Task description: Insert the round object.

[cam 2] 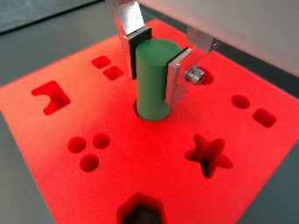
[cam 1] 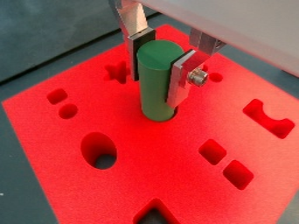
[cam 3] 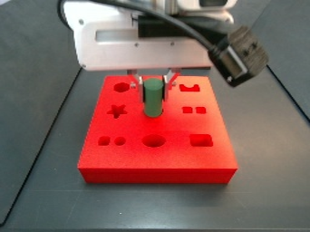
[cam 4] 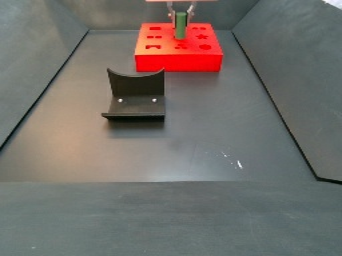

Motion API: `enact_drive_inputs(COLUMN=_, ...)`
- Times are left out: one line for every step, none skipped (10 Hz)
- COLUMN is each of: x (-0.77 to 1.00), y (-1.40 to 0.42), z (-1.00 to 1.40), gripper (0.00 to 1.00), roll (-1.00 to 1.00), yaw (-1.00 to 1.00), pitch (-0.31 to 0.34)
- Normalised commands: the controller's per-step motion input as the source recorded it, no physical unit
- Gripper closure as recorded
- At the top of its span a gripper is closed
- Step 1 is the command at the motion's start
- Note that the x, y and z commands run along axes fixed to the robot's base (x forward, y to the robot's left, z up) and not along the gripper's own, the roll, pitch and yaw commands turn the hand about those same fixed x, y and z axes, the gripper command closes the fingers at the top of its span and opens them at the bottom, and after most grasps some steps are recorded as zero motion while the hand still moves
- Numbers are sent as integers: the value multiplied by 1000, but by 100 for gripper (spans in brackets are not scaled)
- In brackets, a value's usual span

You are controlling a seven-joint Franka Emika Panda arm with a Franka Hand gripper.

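The round object, a green peg (cam 1: 156, 98), stands upright over the middle of the red block (cam 1: 176, 171). Its lower end sits in a round hole there, and most of its length is still above the block. My gripper (cam 1: 158, 74) is shut on the peg's upper part, with one dark pad on each side. Both wrist views show this; in the second one the peg (cam 2: 155, 87) and gripper appear the same way, but the block is seen from the opposite side. In both side views the peg (cam 3: 152, 100) (cam 4: 181, 27) rises from the block (cam 3: 158, 163) (cam 4: 181, 62) under the gripper (cam 3: 154, 86) (cam 4: 181, 15).
The block has other shaped holes around the peg: an oval one (cam 1: 100, 150), a star (cam 2: 208, 153), and squares (cam 1: 212, 150). The dark fixture (cam 4: 134, 95) stands on the dark floor well in front of the block. Dark walls (cam 4: 40, 90) slope up at the sides.
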Motion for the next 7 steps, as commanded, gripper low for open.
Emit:
enact_drive_inputs(x=0, y=-43, z=-649, gripper=100, roll=117, yaw=74, pitch=-149)
enact_drive_inputs(x=0, y=-66, z=-563, gripper=100, roll=77, yaw=26, pitch=-116)
enact_drive_inputs(x=0, y=-23, z=-449, gripper=100, roll=24, yaw=0, pitch=-59)
enact_drive_inputs(x=0, y=0, z=-343, gripper=100, roll=29, yaw=0, pitch=-31)
enact_drive_inputs(x=0, y=0, z=-120, gripper=100, roll=86, yaw=0, pitch=0)
enact_drive_inputs(x=0, y=0, z=0, gripper=100, roll=10, yaw=0, pitch=0)
enact_drive_inputs(x=0, y=0, z=0, gripper=100, roll=0, yaw=0, pitch=0)
